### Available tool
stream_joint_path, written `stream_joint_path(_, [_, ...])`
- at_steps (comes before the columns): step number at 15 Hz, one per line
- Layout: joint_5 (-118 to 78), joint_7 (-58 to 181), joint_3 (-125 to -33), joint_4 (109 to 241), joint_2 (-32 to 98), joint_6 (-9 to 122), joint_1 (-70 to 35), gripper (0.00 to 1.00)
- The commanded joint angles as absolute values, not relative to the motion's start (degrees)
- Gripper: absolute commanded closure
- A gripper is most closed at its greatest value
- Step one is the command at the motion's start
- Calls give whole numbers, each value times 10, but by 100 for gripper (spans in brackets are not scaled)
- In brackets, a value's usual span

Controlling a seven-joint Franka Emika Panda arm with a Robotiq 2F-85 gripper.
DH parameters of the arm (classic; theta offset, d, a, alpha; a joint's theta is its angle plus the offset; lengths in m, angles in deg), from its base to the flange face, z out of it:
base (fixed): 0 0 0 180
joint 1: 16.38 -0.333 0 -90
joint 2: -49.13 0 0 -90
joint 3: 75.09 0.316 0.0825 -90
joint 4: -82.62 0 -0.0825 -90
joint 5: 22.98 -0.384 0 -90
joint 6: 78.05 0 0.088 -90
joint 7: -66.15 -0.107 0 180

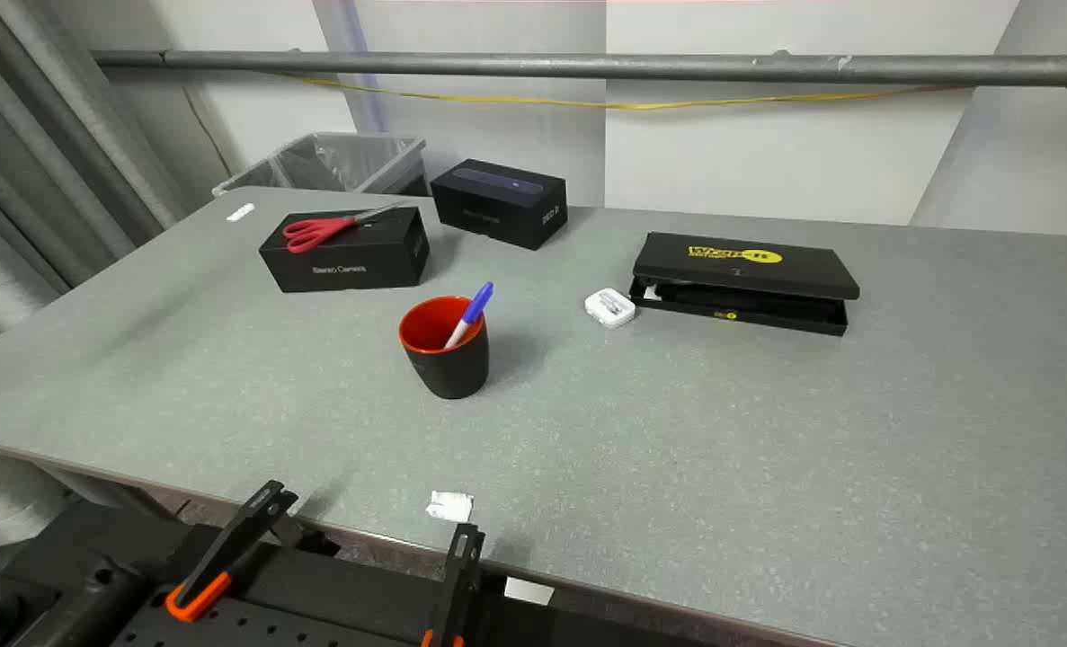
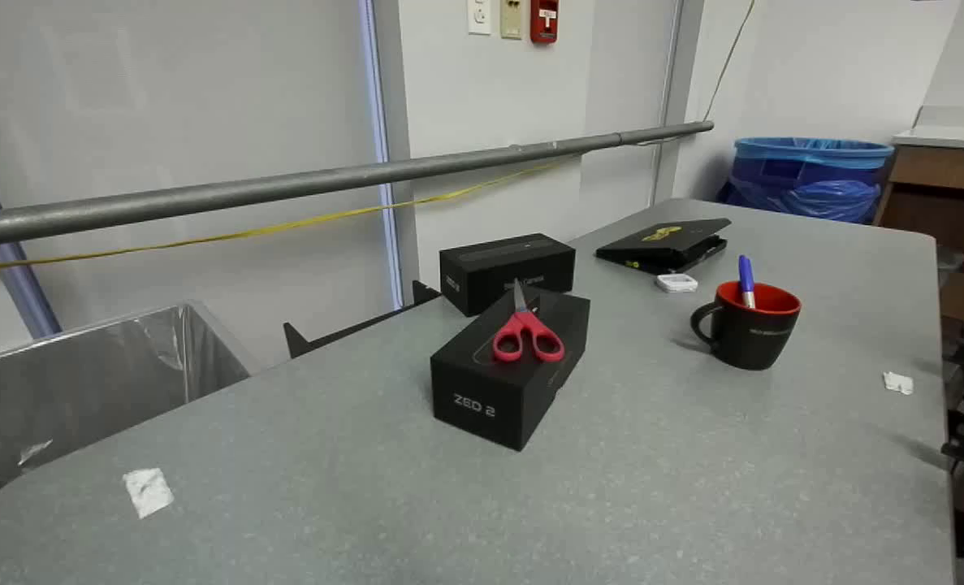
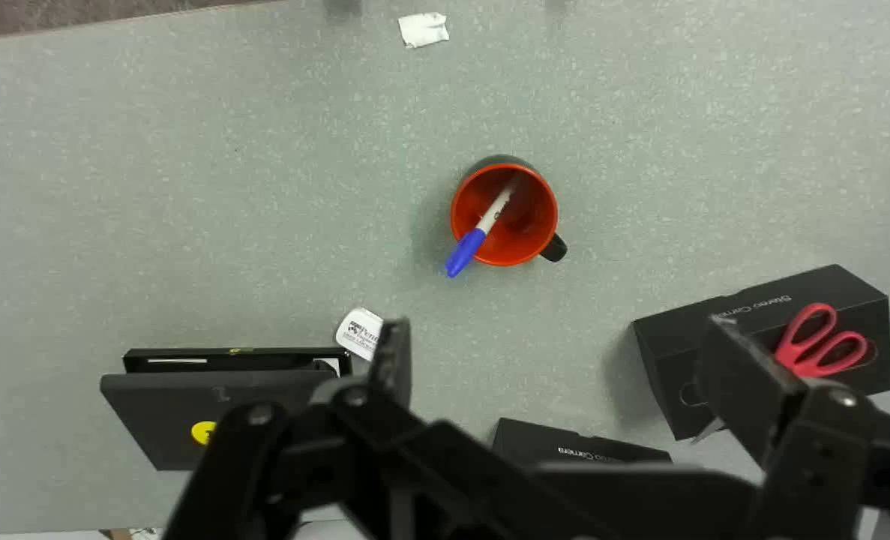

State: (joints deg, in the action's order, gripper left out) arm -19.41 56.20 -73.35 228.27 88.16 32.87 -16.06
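Now | end effector [image 3: 555,341] spread wide, empty | slim marker [image 3: 483,227] in round, red-lined mug [image 3: 529,225]

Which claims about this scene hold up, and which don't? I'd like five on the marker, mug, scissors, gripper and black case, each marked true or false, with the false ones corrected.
1. The blue-capped marker leans inside the mug. True.
2. The red-handled scissors stand in the mug. False: they lie on top of a ZED 2 camera box.
3. The gripper is open, with nothing held between its fingers. True.
4. The black lidded case is fully shut. False: its lid stands ajar.
5. The mug is orange-red on the inside. True.
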Motion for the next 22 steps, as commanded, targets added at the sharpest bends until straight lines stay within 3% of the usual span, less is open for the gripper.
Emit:
stream_joint_path(1, [-197, 565, -729, 2281, 881, 327, -155, 0])
stream_joint_path(8, [-198, 546, -723, 2291, 874, 345, -151, 0])
stream_joint_path(18, [-135, 358, -643, 2387, 727, 558, -118, 0])
stream_joint_path(22, [-138, 359, -653, 2389, 723, 543, -125, 0])
